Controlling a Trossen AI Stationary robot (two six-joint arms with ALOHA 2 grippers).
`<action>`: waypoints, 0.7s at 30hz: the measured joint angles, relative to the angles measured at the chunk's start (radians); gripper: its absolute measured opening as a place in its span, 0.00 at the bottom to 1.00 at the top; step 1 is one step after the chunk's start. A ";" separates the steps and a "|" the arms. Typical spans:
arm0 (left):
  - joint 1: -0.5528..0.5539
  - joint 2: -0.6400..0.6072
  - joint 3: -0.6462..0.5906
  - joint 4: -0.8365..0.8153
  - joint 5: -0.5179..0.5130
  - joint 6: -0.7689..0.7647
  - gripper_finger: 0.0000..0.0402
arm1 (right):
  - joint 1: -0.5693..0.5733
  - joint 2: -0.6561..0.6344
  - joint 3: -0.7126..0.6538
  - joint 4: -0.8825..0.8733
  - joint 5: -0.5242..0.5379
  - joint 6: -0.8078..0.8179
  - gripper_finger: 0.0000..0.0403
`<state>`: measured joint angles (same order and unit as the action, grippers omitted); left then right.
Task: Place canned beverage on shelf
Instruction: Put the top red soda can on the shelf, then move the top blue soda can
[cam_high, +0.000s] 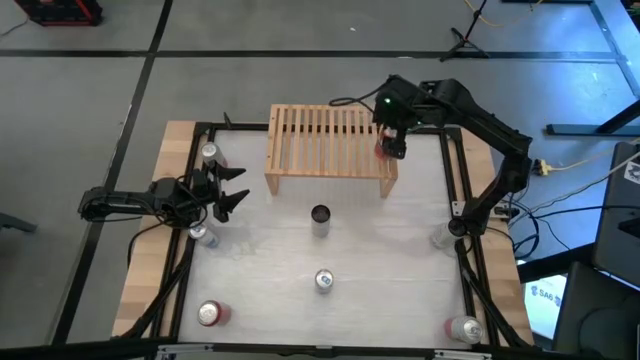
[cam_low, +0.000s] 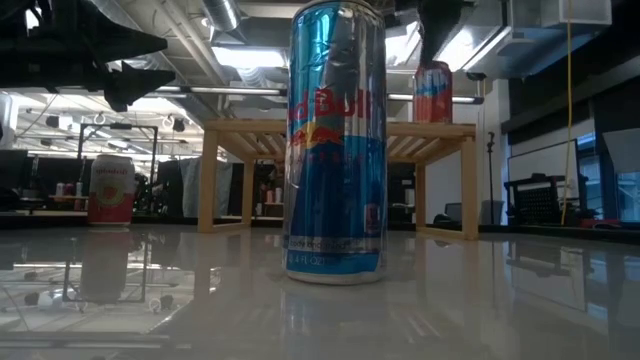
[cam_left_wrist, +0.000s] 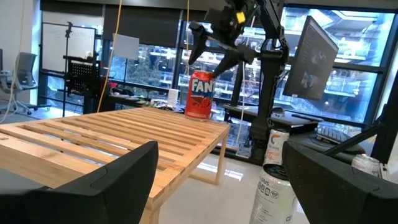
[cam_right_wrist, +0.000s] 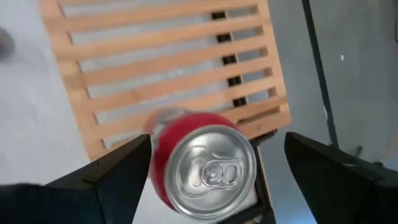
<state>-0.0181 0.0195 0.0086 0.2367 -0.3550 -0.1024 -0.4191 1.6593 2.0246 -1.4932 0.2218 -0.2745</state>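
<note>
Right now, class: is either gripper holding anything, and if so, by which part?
Nothing is held. The right gripper is open above the red can, which stands on the shelf. The left gripper is open and empty.

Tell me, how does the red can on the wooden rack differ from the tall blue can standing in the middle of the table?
The red can stands on the shelf, at its corner, under the open right gripper; the blue can stands on the table in front of the shelf, with no gripper near. The red can looks shorter and stouter, the blue one slimmer. Both stand upright.
</note>
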 joint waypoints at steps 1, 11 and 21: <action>0.000 0.000 0.000 0.000 0.000 0.000 0.84 | 0.000 -0.001 0.015 0.000 -0.014 0.002 0.88; 0.000 0.000 0.000 0.122 0.048 -0.001 0.84 | 0.001 -0.002 0.227 -0.044 -0.093 0.074 0.88; 0.000 0.000 0.017 0.245 0.161 -0.014 0.84 | 0.101 -0.034 0.313 -0.030 -0.198 0.229 0.88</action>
<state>-0.0185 0.0193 0.0257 0.4816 -0.1944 -0.1169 -0.3179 1.6248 2.3371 -1.5237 0.0235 -0.0457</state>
